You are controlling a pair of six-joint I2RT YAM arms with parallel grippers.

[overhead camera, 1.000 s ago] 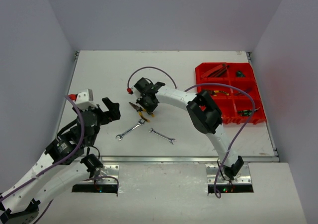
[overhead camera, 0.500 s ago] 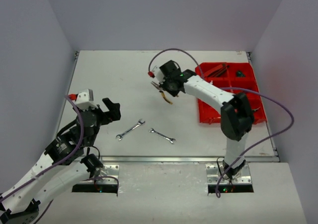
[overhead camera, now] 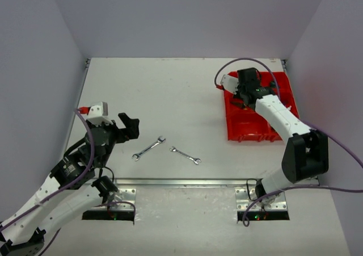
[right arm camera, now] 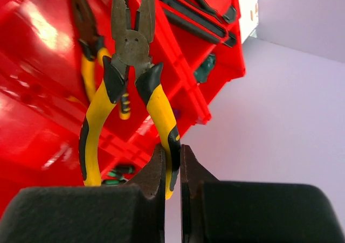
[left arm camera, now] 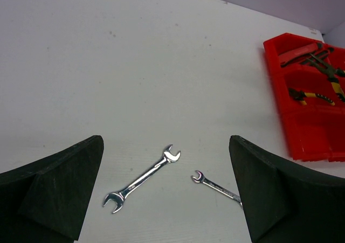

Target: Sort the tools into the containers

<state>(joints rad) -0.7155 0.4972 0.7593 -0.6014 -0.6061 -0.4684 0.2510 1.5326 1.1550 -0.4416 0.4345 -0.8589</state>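
The pliers [right arm camera: 129,81] hang over the tray [overhead camera: 243,129]. They have a dull grey steel head with ribbed jaws, and two curved handles sleeved in glossy yellow plastic with black grip patches. The right hand [right arm camera: 171,167] is closed on the tip of one handle only, its two matte black fingers pinching it from both sides, while the other handle swings free to the left in the wrist view. Whether the nose touches the tray cannot be told. The tray is bright red moulded plastic, shiny and rectangular, split by thin upright walls into open compartments. It sits at the right of the overhead frame, near the far right corner of the worktop [overhead camera: 142,91]. Behind the held tool a second pair [right arm camera: 89,54] with yellow handles lies in one compartment, and long red-and-black tools [right arm camera: 199,11] lie in the next one, towards the upper right of the wrist view. Lower centre in the overhead view, well apart from the tray, two slim polished steel spanners lie flat on the pale matte surface — the left wrench [overhead camera: 148,148] slanting up to the right, the right wrench [overhead camera: 186,155] slanting down to the right, near each other but not touching. The left hand [overhead camera: 129,125] hovers at the left of the frame above the worktop, its broad black fingers spread wide with nothing between them — both wrenches show in the gap in its wrist view.
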